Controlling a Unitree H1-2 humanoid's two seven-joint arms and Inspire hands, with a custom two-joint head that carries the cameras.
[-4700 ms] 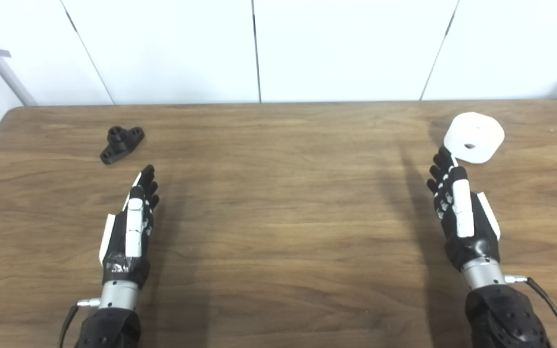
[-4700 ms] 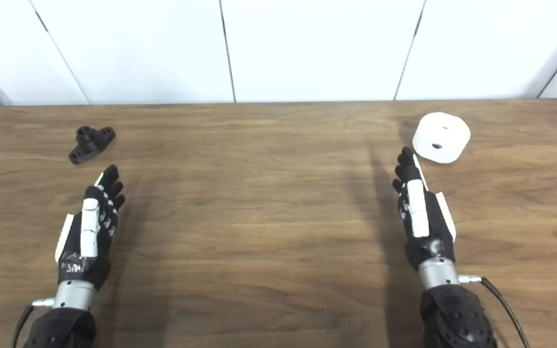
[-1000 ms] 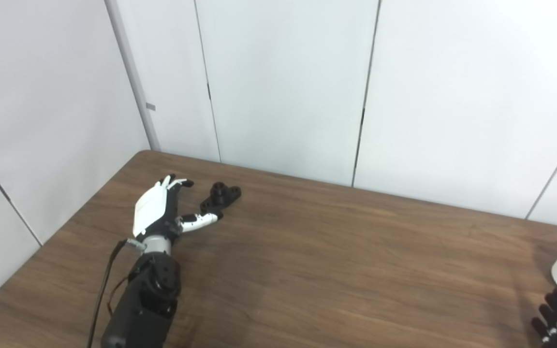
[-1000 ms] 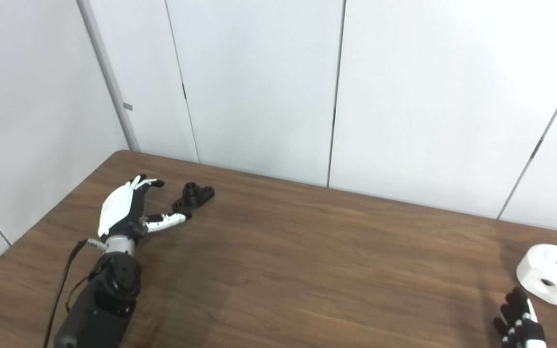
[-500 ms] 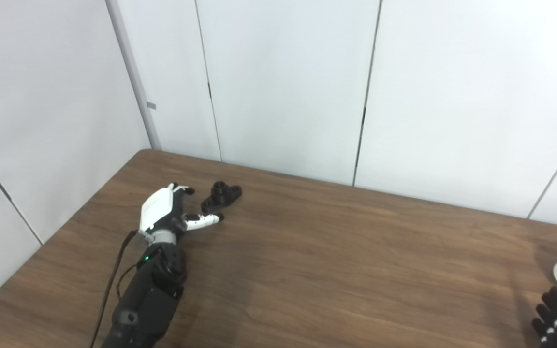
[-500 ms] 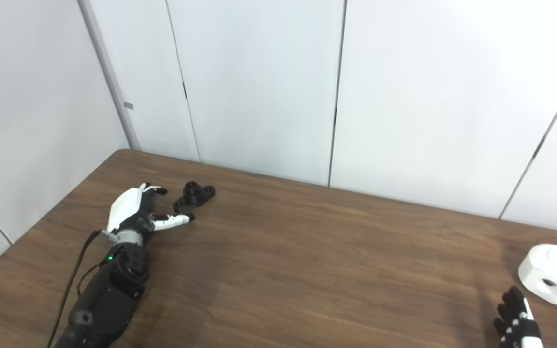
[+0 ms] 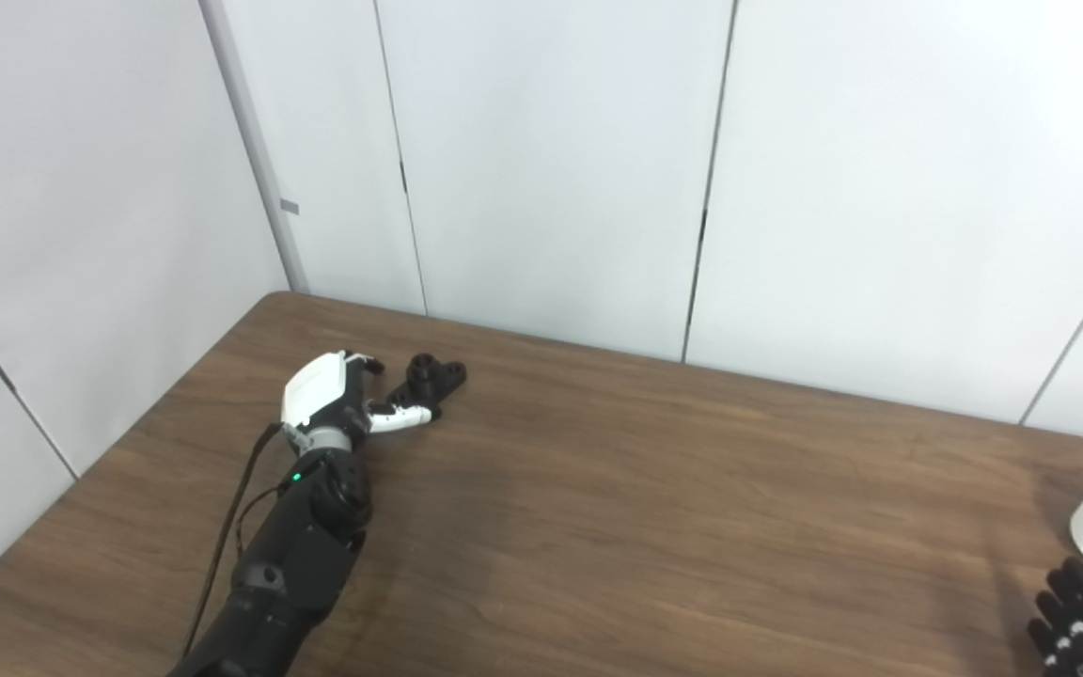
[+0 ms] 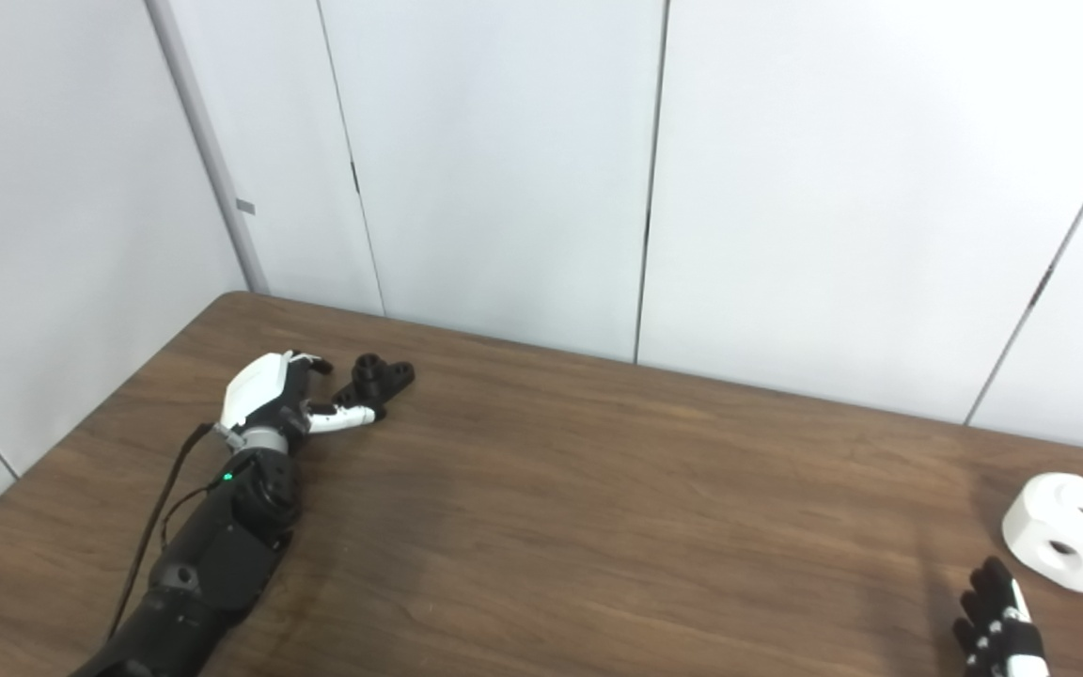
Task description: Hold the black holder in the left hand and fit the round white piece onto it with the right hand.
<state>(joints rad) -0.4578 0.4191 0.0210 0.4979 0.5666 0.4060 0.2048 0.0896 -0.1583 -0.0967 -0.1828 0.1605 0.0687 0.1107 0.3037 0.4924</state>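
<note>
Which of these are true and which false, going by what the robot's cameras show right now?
1. The black holder lies on the table. True.
2. The left hand has lifted the holder off the table. False: it is beside the holder, fingers apart.
3. The round white piece is fitted on the holder. False: it sits at the far right, well apart from it.
4. The right hand is next to the white piece, holding nothing. True.
</note>
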